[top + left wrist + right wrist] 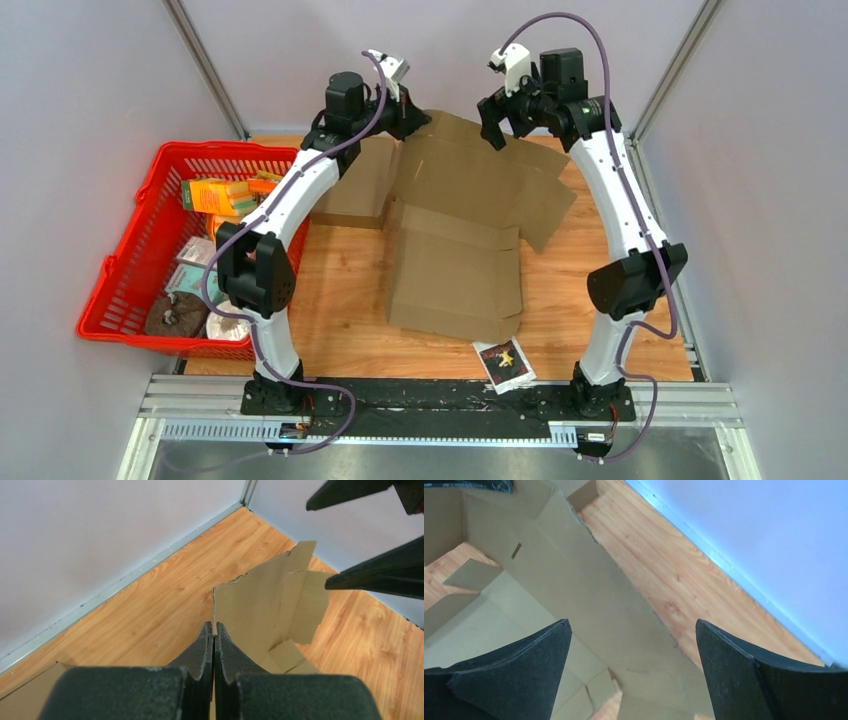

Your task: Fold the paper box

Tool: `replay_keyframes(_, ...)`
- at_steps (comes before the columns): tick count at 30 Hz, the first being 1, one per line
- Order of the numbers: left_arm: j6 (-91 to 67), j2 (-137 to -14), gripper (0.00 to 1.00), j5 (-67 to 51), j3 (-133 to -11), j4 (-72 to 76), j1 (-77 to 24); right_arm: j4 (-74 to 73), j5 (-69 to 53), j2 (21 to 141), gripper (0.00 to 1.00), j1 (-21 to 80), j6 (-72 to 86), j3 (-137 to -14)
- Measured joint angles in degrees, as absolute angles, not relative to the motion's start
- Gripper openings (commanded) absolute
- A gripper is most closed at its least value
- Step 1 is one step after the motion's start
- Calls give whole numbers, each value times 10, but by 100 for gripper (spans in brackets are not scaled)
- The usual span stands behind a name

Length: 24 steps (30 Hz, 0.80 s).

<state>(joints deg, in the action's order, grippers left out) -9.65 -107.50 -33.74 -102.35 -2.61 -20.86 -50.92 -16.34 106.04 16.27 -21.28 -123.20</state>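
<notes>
Left jaws clamp the paper box (260, 605) edge; right jaws released above it.

You see a wooden table (340, 290). A big brown paper box (455, 270) sits partly folded up in the middle. A red basket (130, 262) (full of small things) sits at the left side. A little dark packet (505, 362) lies at the near edge.
</notes>
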Motion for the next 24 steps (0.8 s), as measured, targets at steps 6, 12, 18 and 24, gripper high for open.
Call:
replay_keyframes(6, -80, -1075, 0, -336, -1024, -42, -209, -515, -239, 1117, 100, 162, -244, -1296)
replay_keyframes(12, -74, -1075, 0, -340, -1024, -45, -209, -511, -302, 1180, 100, 162, -257, -1328)
replay_keyframes(18, -62, -1075, 0, -340, -1024, -50, -209, -513, -357, 1220, 76, 155, -267, -1340)
replay_keyframes(24, -60, -1075, 0, -340, -1030, -61, -209, -517, -412, 1221, 44, 144, -272, -1340)
